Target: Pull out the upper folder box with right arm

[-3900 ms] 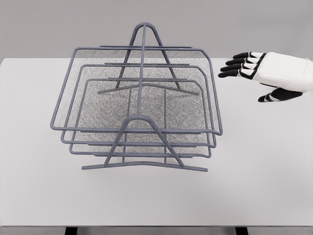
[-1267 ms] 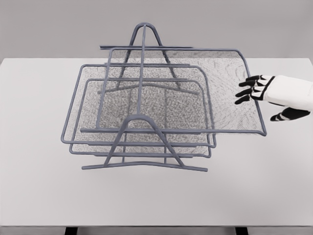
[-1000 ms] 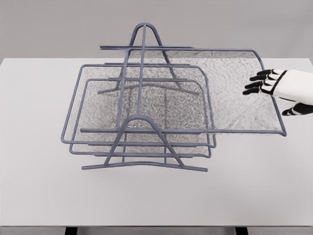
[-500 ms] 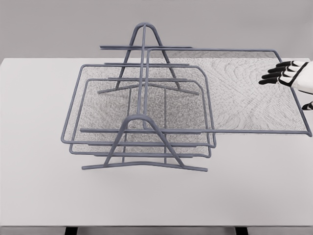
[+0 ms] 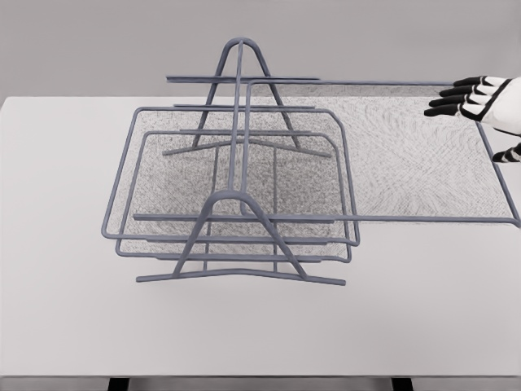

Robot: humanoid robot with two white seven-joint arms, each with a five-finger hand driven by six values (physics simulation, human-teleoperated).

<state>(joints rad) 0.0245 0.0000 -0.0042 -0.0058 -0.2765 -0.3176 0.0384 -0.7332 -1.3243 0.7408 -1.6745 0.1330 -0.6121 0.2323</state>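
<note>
Grey wire-mesh upper tray is sitting slid far out to the right of the rack, w/ only its left end overlapping the frame; its right edge is reaching nearly to the picture's right border. We're reading its long axis as running left-right, along the slide direction.

Right hand is showing at the far right edge, up by the tray's back-right corner. Black fingers are pointing left, stretched out and a bit spread, and the thumb is lower, near the right rim. We're not seeing them wrapped round any wire; the hand looks relaxed and empty, hovering over the corner, tho contact w/ the rim is too close to call since most of the hand is cut off by the frame.

Key relation: the tray is lying left of and below the hand, so the fingers are aiming back over the mesh toward the rack. Any more pulling goes rightward, away from the rack, along that same long axis.

The two lower trays are sitting stacked inside the rack, not slid out. The white table is carrying it all. Left arm isn't in view, so the right hand is the only one near.

We're judging the pull as about done: the tray is mostly clear of the rack.
</note>
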